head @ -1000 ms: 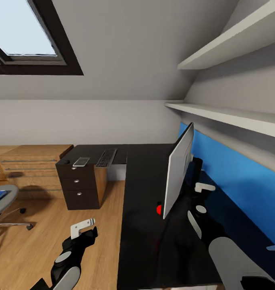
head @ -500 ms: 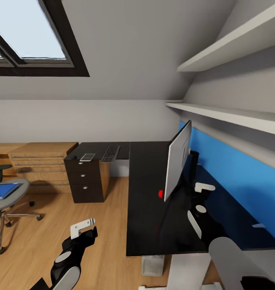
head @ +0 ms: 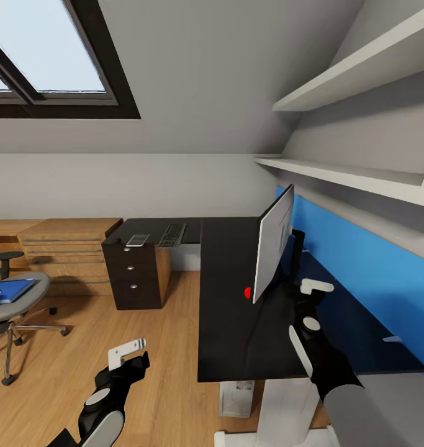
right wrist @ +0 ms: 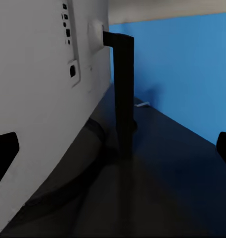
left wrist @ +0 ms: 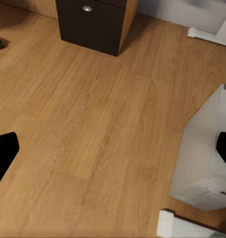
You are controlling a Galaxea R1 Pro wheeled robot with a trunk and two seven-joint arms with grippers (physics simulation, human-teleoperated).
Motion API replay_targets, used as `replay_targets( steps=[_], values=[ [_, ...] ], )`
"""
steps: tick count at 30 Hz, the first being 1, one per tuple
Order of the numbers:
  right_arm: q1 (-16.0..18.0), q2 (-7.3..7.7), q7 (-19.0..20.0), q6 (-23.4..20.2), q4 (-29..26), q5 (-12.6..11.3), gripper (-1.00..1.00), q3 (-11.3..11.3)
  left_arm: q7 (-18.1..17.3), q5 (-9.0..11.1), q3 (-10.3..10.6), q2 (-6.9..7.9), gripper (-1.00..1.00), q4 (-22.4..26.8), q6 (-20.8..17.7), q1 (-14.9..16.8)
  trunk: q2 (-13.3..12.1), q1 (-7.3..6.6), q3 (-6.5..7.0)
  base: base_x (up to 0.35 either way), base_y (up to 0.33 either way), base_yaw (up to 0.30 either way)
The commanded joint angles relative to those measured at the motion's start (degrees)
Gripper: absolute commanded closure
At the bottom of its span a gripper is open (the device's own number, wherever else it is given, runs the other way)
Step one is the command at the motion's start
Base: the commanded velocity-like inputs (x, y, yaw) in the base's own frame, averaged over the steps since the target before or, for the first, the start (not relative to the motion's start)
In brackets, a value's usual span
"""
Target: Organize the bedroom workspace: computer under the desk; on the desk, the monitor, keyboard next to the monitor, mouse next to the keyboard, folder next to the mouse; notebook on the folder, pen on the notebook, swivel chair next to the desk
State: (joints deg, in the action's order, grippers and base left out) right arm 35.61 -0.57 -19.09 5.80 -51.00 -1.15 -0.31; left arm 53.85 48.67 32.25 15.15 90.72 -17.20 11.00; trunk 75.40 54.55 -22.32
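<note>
Head view: right gripper (head: 315, 287) sits over the black desk (head: 227, 323) at about 4 o'clock of frame centre, just behind the monitor (head: 272, 251). Right wrist view: two dark fingertips (right wrist: 4, 151) at opposite frame edges, wide apart, nothing between them; monitor's grey back panel with ports and its black stand (right wrist: 121, 99) close ahead, blue wall panel (right wrist: 182, 69) beyond. Left gripper (head: 130, 354) at 7 o'clock in head view, over the wood floor (head: 69, 366), off the desk. Left wrist view: fingertips (left wrist: 3, 153) spread to both frame edges, holding nothing, wood floor below, pale tower computer (left wrist: 204, 153) standing on the floor, black drawer unit (left wrist: 95, 22) with round silver knob further off.

Monitor stands upright on the desk's near arm, seen nearly edge-on, red dot at its lower corner. Head view also catches the computer under the desk's near edge at 6 o'clock, beside the white leg (head: 289, 410). Keyboard (head: 172, 234) lies on the desk's far arm at about 9 o'clock from the monitor, well apart from it. Just beside the keyboard, over the drawer unit, a small flat rectangle (head: 138, 239), cannot tell what. Swivel chair (head: 13, 298) at 9 o'clock, well apart from the desk, blue folder (head: 10, 290) lying on its seat. Light-wood drawer chest (head: 66, 251) against the far wall, skylight (head: 44, 56) at 10 o'clock, white shelves (head: 354, 180) at 2 o'clock.
</note>
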Motion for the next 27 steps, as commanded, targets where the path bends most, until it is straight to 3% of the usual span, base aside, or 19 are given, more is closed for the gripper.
replay_targets(
  steps=[1, 7, 11, 17, 27],
  values=[
    [-1.0, -0.83, -0.1, -0.4, -1.9, 0.0, -1.00, 0.1, 0.4, 0.2, 0.1, 0.05, -1.00, 0.0, -0.3, 0.1, 0.0, 0.00, -0.07, -0.002, 0.000, 0.000],
    [-5.6, -2.59, -0.2, -3.6, -10.6, 0.4, -1.00, 1.0, 0.4, 0.1, 0.1, 0.05, -1.00, -0.2, -0.2, 0.1, 0.0, 0.00, -0.07, 0.000, 0.000, 0.000],
    [-8.7, -2.87, -0.2, -4.5, -16.0, 0.5, -1.00, 4.4, 0.4, 0.1, 0.2, 0.05, -1.00, -0.2, -0.2, 0.1, 0.0, 0.00, -0.07, 0.000, 0.000, 0.000],
    [-9.5, -3.00, 0.0, -4.6, -17.6, 0.5, -1.00, 7.7, 0.4, 0.0, 0.3, 0.05, -1.00, -0.2, -0.2, 0.1, 0.0, 0.00, -0.07, 0.000, 0.000, 0.000],
    [-9.8, -2.90, -0.2, -4.5, -17.6, 0.6, -1.00, 9.8, 0.4, 0.0, 0.7, -0.03, -1.00, -0.2, -0.2, 0.1, 0.0, 0.00, -0.07, 0.003, 0.038, -0.003]
  ],
)
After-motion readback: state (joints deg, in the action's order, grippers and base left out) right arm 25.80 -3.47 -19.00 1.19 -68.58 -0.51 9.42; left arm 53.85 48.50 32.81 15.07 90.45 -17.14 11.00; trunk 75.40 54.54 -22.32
